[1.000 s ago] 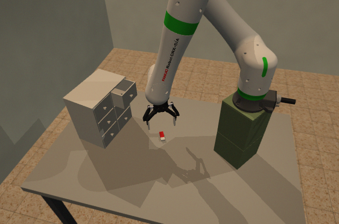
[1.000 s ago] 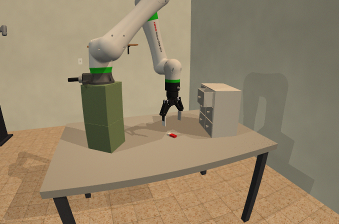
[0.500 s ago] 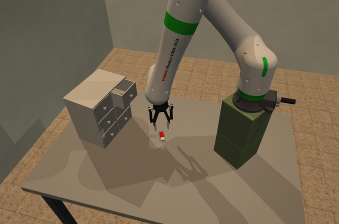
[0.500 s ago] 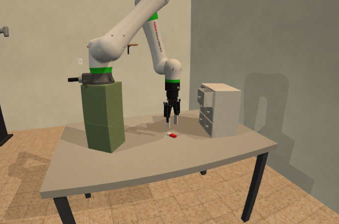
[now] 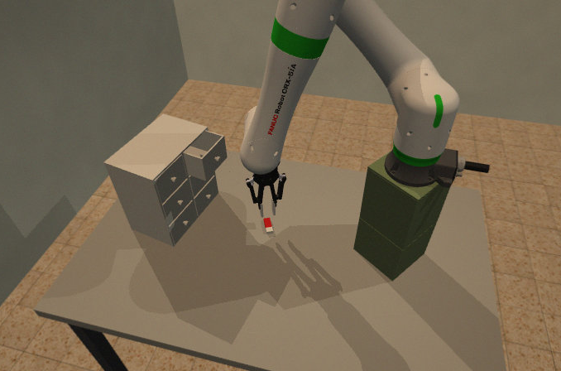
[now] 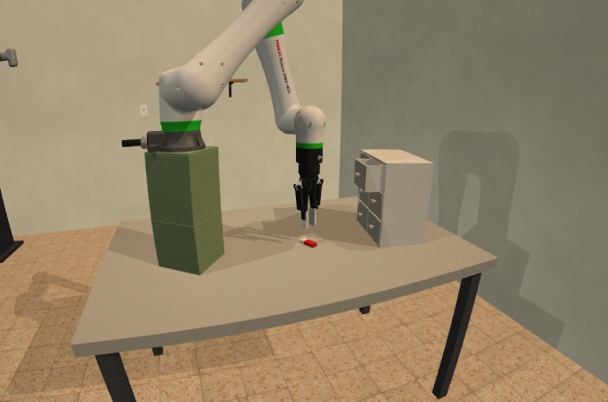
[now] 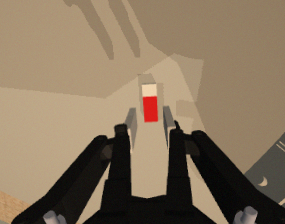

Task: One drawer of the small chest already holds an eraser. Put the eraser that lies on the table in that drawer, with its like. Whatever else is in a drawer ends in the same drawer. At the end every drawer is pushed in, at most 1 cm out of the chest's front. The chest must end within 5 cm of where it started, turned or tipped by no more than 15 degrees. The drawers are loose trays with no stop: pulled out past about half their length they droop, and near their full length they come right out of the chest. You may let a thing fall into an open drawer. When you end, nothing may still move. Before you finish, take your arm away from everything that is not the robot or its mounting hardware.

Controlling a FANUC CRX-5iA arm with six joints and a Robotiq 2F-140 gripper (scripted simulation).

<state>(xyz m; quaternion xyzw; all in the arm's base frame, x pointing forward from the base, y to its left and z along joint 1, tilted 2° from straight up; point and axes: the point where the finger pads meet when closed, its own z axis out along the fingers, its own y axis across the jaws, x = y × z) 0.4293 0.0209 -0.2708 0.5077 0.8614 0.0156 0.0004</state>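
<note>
The eraser (image 5: 268, 224) (image 6: 309, 243) (image 7: 150, 107), red with a white end, lies on the table. My gripper (image 5: 268, 214) (image 6: 308, 226) (image 7: 149, 116) points down above it, partly open with a narrow gap and nothing between the fingers. In the wrist view the eraser shows ahead of the fingertips, in line with the gap. The small chest (image 5: 132, 192) (image 6: 403, 204) stands upright. Its top drawer (image 5: 214, 156) (image 6: 360, 173), on the right in the top view, is pulled partly out. A small pale spot shows inside; I cannot tell what it is. The other drawers look pushed in, their contents hidden.
The green pedestal (image 5: 381, 219) (image 6: 172, 213) with the arm's base stands on the table (image 5: 228, 341) (image 6: 285, 293), across from the chest's drawer fronts. A wall rises behind the chest. The pulled-out drawer juts from the chest well above the table.
</note>
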